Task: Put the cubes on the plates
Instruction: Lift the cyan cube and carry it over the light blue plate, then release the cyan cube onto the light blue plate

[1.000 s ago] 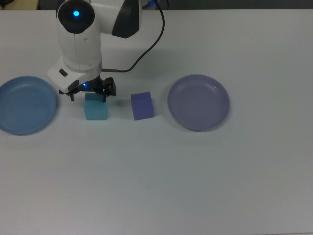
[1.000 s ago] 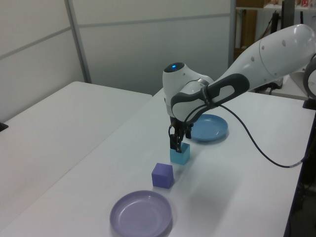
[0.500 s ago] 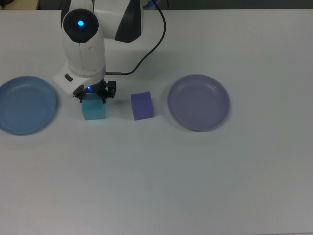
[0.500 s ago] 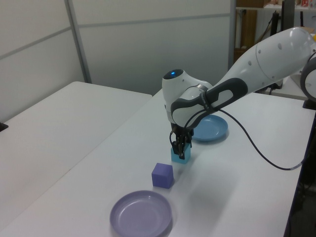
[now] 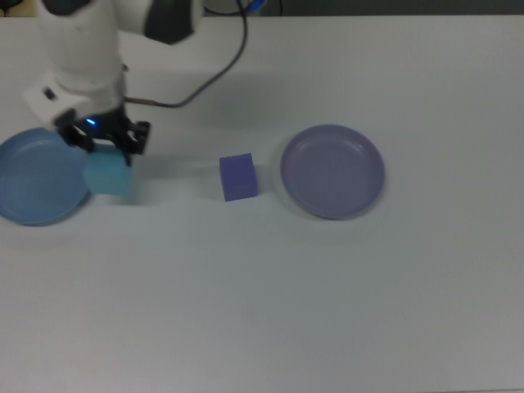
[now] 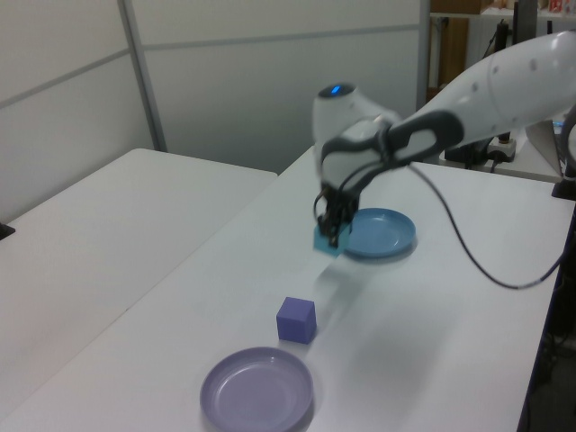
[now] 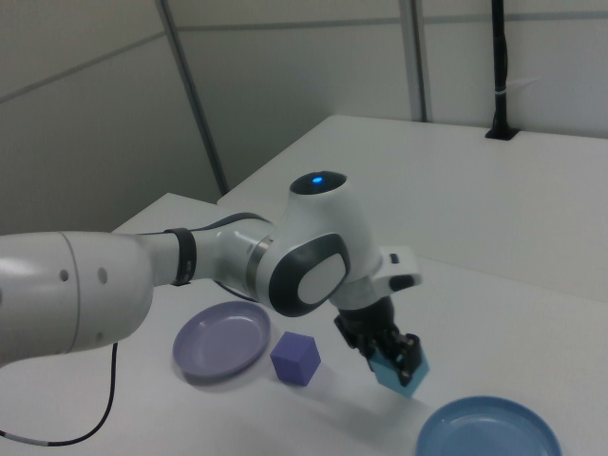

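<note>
My gripper (image 5: 106, 146) (image 6: 330, 236) (image 7: 391, 359) is shut on the light cyan cube (image 5: 108, 177) (image 6: 323, 241) (image 7: 401, 374) and holds it in the air. In the top view the cube hangs at the right rim of the sky blue plate (image 5: 33, 176) (image 6: 382, 232) (image 7: 486, 430). The indigo cube (image 5: 238, 177) (image 6: 296, 319) (image 7: 294, 358) rests on the table between the two plates. The lavender plate (image 5: 332, 170) (image 6: 257, 391) (image 7: 220, 340) lies bare at the top view's right of the indigo cube.
The arm's black cable (image 5: 214, 78) loops over the white table (image 5: 270, 295) behind the cubes. In the left view the table's edge (image 6: 531, 360) runs down the right side, and a second white table (image 6: 99, 225) stands to the left.
The gripper has lifted the cyan cube off the table and carried it toward the top view's left, up to the blue plate's rim. The indigo cube has not moved.
</note>
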Tool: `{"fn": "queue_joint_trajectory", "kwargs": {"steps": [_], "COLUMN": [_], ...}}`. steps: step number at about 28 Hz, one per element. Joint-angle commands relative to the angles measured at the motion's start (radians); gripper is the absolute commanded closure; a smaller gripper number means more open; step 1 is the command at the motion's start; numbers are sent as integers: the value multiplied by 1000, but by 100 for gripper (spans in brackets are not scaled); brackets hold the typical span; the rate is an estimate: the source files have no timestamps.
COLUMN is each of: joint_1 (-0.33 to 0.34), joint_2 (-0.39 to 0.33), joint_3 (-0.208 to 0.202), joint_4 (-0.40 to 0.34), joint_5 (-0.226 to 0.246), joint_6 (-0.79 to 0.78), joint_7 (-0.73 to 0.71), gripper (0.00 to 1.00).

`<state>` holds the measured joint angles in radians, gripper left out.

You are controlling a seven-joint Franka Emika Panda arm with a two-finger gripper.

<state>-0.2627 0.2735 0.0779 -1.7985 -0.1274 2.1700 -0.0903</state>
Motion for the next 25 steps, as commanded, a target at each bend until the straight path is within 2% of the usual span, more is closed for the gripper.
{"fn": "queue_joint_trajectory", "kwargs": {"steps": [1, 4, 7, 8, 9, 11, 13, 14, 15, 21, 25], "joint_1": [-107, -154, -179, -184, -188, -190, -190, -190, -188, -184, -171], "joint_2": [7, 71, 92, 99, 107, 107, 107, 105, 104, 87, 37], "joint_3": [-1, -7, -30, -35, -35, -36, -37, -37, -38, -32, -23], "joint_4": [13, 65, 77, 83, 88, 88, 88, 88, 88, 88, 85], "joint_5": [31, 18, 18, 20, 23, 32, 34, 34, 34, 34, 37], "joint_6": [-24, -22, -19, -16, 2, 16, 17, 17, 17, 13, -31], "joint_7": [-48, -68, -78, -86, -101, -109, -111, -111, -111, -109, -106], "gripper": [88, 88, 86, 83, 73, 67, 49, 9, 0, 0, 0]}}
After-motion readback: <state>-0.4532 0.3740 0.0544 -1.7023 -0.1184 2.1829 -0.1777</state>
